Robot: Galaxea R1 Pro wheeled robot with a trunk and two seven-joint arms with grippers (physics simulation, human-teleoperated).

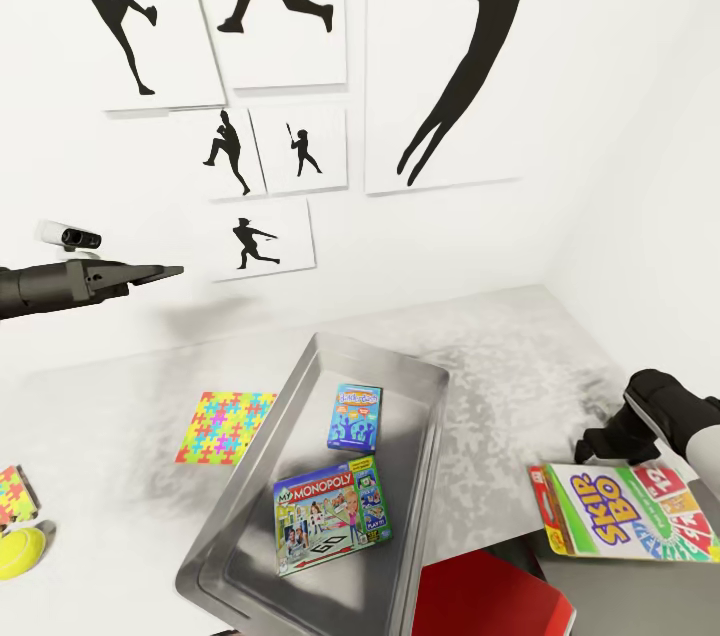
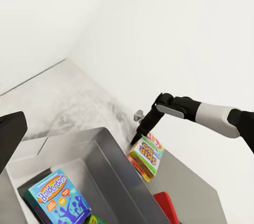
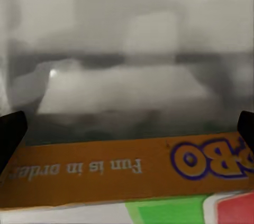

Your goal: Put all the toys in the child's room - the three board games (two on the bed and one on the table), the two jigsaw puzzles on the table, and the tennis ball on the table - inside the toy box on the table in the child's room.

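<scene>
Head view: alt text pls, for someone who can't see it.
A grey toy box on a pale table holds a Monopoly game and a smaller blue game. The right hand is open just above a Skip-Bo box beside it; the left hand hovers, open. Two jigsaw puzzles and a tennis ball lie left.

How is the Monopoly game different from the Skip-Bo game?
The Monopoly box lies flat inside the grey toy box; the Skip-Bo box is outside it, near the right gripper. Monopoly is mostly green and white with cartoon people; Skip-Bo is yellow with purple letters. Nothing touches Monopoly. Both are flat, colourful, rectangular game boxes.
</scene>
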